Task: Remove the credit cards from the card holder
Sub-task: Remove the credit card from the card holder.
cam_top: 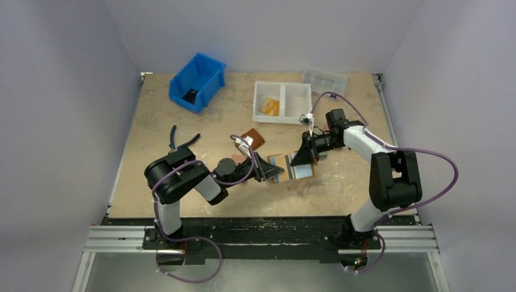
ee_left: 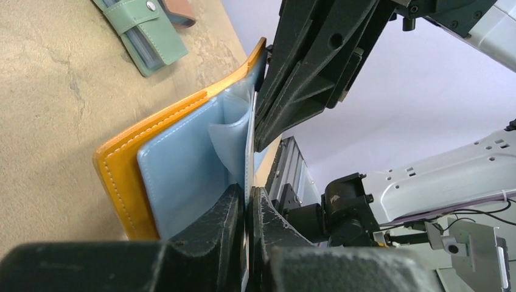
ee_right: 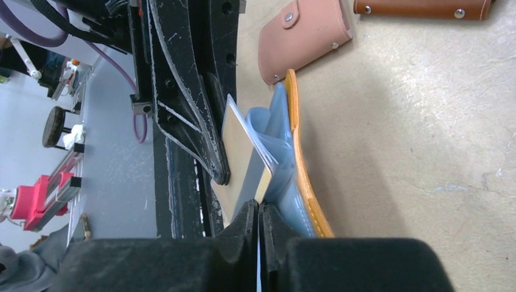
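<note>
An orange card holder (cam_top: 292, 165) lies open at the middle of the surface (cam_top: 201, 115). The left claw (ee_left: 246, 201), at its nine o'clock, clamps a sleeve (ee_left: 228, 143). The right claw (ee_right: 258, 213), at two o'clock, pinches a pale card (ee_right: 243, 146) that is half out. The next move is probably a straight pull.

The top camera is looking down from behind the arms over the whole tabletop (cam_top: 182, 115). The wrist cameras are peering closely past the left pincer (ee_left: 246, 204) and right pincer (ee_right: 260, 210), facing each other, sharing the card holder (ee_left: 176, 176) and credit card (ee_right: 243, 152)
</note>
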You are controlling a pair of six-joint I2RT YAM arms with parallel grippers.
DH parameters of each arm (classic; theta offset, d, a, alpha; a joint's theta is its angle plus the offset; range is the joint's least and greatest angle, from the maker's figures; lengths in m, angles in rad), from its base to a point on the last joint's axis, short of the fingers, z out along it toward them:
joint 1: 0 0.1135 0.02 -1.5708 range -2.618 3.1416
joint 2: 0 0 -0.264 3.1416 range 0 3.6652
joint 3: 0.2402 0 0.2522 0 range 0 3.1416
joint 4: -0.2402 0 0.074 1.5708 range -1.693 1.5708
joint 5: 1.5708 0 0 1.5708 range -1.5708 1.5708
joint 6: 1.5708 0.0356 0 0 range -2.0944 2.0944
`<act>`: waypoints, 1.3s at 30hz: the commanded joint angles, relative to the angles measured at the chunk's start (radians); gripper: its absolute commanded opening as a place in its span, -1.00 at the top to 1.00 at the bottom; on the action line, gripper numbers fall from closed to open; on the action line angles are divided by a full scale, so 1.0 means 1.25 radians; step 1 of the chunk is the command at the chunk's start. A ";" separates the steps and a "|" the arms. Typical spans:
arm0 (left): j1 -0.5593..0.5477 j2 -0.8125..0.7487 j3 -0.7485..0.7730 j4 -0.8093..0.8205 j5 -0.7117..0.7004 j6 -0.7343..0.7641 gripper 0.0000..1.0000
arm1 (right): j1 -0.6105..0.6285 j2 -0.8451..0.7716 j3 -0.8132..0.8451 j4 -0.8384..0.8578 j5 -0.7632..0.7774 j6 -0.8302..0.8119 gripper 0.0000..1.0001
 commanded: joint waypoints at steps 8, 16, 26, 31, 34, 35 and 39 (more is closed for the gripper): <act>0.011 -0.020 0.000 0.213 0.010 -0.034 0.58 | 0.005 -0.001 0.038 -0.074 -0.080 -0.082 1.00; 0.025 -0.005 -0.010 0.263 0.027 -0.056 0.58 | -0.015 -0.004 0.037 -0.081 -0.075 -0.095 1.00; 0.036 -0.004 -0.017 0.262 0.038 -0.064 0.79 | -0.034 -0.013 0.023 -0.035 -0.034 -0.051 1.00; 0.037 0.006 -0.016 0.263 0.042 -0.065 1.00 | -0.042 -0.015 0.015 -0.024 -0.018 -0.036 1.00; 0.037 0.011 -0.012 0.262 0.044 -0.066 1.00 | -0.042 -0.001 0.013 -0.036 -0.052 -0.039 0.94; 0.037 0.009 -0.010 0.262 0.045 -0.063 1.00 | -0.041 0.005 0.018 -0.052 -0.057 -0.052 0.76; 0.036 0.001 -0.009 0.262 0.044 -0.052 1.00 | -0.040 0.016 0.019 -0.070 -0.067 -0.066 0.24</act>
